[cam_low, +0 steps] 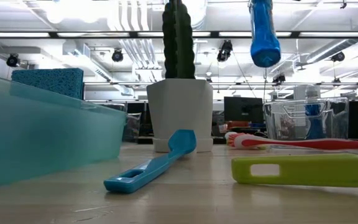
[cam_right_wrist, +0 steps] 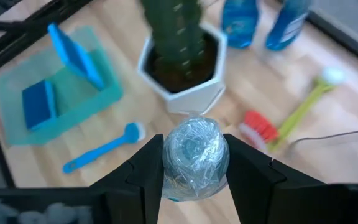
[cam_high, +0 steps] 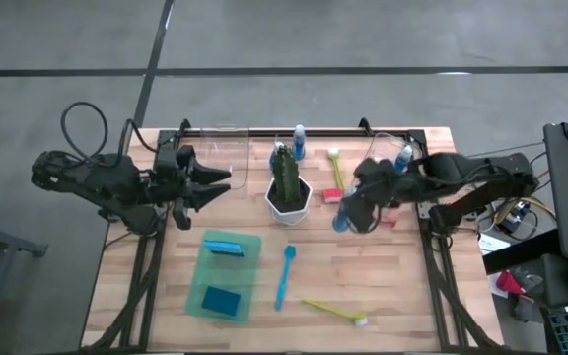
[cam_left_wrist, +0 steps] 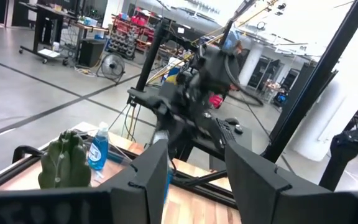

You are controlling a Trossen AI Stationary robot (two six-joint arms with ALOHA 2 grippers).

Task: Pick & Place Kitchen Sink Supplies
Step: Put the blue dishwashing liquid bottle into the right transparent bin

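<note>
Jaws of the right gripper (cam_right_wrist: 194,163) pinch a small blue bottle (cam_right_wrist: 194,158) aloft right of centre in the high view, left gripper (cam_high: 217,183) spread idle at upper left; two sponges sit in the green tray (cam_high: 197,291), brushes still strewn on the bench (cam_high: 392,286)

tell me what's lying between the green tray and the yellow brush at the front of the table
The blue brush lies between the green tray and the yellow brush, on bare wood, as the high view shows.

cactus (cam_high: 287,180) mid-table | tray (cam_high: 203,284) front-left, two sponges (cam_high: 224,301) inside | brush (cam_high: 284,278) right of tray
</note>
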